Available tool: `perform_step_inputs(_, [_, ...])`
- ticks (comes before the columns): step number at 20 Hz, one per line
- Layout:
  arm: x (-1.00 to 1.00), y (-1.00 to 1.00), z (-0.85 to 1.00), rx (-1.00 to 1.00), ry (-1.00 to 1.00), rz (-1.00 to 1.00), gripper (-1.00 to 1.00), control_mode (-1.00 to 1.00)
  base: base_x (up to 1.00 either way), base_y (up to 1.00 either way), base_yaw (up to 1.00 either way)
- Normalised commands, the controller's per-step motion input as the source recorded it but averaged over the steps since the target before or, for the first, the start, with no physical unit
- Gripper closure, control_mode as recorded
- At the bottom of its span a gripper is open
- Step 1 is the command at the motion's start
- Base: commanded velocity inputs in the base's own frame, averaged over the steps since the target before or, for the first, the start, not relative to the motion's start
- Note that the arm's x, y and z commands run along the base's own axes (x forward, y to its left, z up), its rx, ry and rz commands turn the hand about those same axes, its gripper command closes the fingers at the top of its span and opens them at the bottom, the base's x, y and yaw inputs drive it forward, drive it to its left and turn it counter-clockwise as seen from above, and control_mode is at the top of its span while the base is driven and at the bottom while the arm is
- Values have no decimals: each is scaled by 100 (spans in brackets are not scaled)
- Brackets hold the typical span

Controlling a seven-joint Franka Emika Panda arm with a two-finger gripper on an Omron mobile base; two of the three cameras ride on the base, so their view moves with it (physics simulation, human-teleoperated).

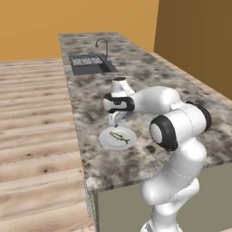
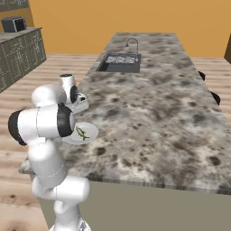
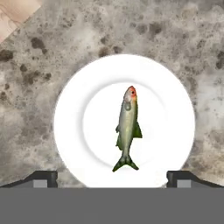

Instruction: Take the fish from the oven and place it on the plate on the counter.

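The fish [image 3: 127, 129] lies flat in the middle of the white plate [image 3: 70, 122] on the counter [image 3: 87, 39], right under the gripper [image 3: 112, 177], whose jaws are wide apart and hold nothing.

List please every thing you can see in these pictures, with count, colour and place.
fish: one, greenish-yellow, lying in the middle of the plate
plate: one, white, on the counter near its edge
counter: one, speckled grey-brown, long
sink: one, dark, set in the counter's far end
tap: one, curved, at the right side of the sink
cabinets: grey, far left in the right base view
gripper: one, open, above the plate, holding nothing
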Motion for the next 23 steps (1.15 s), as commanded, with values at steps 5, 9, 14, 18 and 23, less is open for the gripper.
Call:
perform_step_inputs(5, [-80, -44, 83, 14, -15, -19, -100, -100, 0, 0, 0])
perform_step_inputs(9, [-100, -49, 60, 13, -4, -25, -100, -100, 0, 0, 0])
perform_step_inputs(14, [-100, -47, 55, 11, -1, -24, -100, -100, 0, 0, 0])
perform_step_inputs(18, [-100, -36, 39, 9, -1, -19, -100, -100, 0, 0, 0])
perform_step_inputs(23, [-77, -28, 47, 9, -7, -15, -100, -100, 0, 0, 0])
